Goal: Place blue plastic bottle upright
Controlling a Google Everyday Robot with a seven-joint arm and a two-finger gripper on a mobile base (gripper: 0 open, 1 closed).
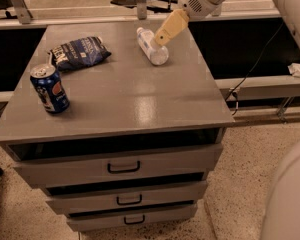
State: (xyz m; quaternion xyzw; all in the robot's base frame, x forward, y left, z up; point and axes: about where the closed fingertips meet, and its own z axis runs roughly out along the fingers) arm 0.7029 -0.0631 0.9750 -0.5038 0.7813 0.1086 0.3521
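The blue plastic bottle [151, 46], clear with a white cap and pale label, lies on its side near the far edge of the grey cabinet top [140, 99], cap pointing away from the camera. My gripper [161, 38] comes down from the upper right on a white arm. Its tan fingers [171, 26] hang just above and partly in front of the bottle's middle. I cannot tell whether it touches the bottle.
A dark blue soda can [49, 88] stands upright at the left front. A dark blue snack bag [77, 51] lies at the back left. Drawers [122, 166] sit below the top. A shelf with a cable runs to the right.
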